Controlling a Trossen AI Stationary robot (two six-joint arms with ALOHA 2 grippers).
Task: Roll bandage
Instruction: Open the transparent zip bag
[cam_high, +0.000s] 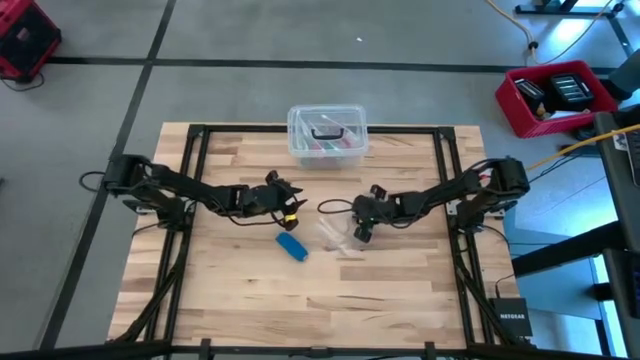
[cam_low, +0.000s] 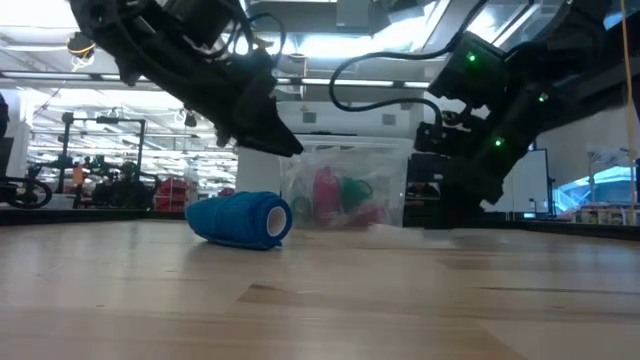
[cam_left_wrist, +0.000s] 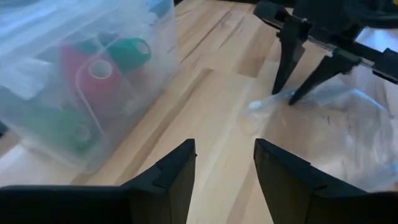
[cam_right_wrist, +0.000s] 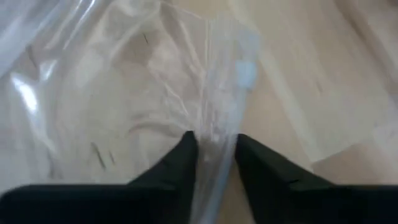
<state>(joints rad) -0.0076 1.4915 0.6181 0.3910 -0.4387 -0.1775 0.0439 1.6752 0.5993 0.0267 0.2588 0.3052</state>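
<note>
The bandage (cam_high: 291, 246) is a compact blue roll (cam_low: 240, 218) lying on its side on the wooden table, with no gripper touching it. My left gripper (cam_left_wrist: 225, 144) hangs open just beyond the roll toward the far edge (cam_high: 290, 203), with nothing between its fingers. A little to the right, my right gripper (cam_high: 360, 232) points steeply down onto a small clear plastic bag (cam_right_wrist: 124, 81) and is closing on it. My right gripper is closing its two fingers around a raised ridge along the clear bag's edge (cam_right_wrist: 214, 140). The fingers come from above, slanting down. The rest of the bag (cam_left_wrist: 336, 124) lies crumpled on the table.
A clear lidded plastic box (cam_high: 327, 135) holding coloured rolls stands at the far middle of the table, just beyond my left gripper (cam_left_wrist: 74, 81). Black frame rails run along the table's left and right sides. Bare wood lies toward the near edge.
</note>
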